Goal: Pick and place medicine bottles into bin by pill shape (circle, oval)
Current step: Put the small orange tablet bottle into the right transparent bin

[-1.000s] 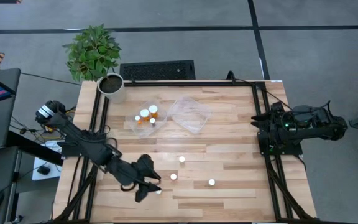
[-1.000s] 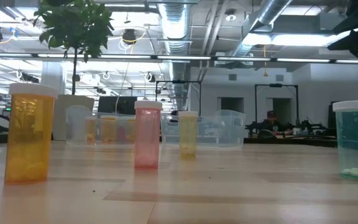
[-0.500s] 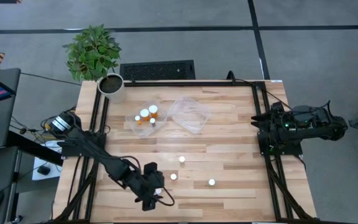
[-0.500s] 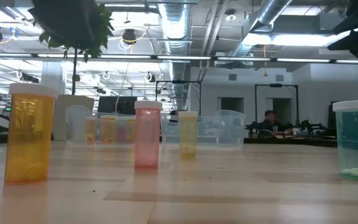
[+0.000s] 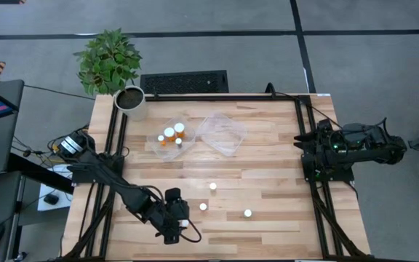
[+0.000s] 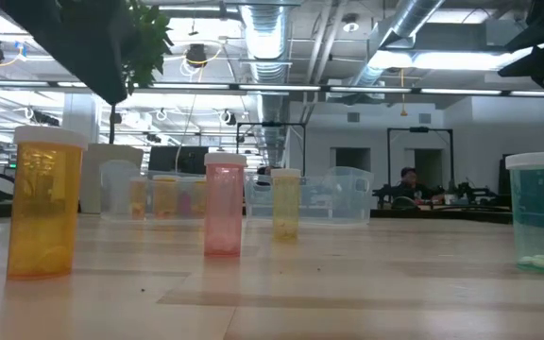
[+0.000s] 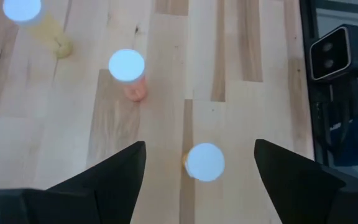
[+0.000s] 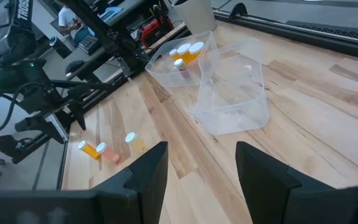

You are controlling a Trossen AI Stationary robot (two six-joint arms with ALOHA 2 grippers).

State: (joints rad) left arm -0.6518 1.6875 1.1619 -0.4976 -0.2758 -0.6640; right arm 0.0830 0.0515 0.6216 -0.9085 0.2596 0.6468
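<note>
Left end effector (image 5: 181, 223) — tableward

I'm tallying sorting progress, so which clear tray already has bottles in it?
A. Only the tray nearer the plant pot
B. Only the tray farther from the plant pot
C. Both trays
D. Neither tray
A: in the high view the tray beside the plant pot holds several white-capped bottles, while the other tray lies empty; the rest stand loose on the table.
</note>
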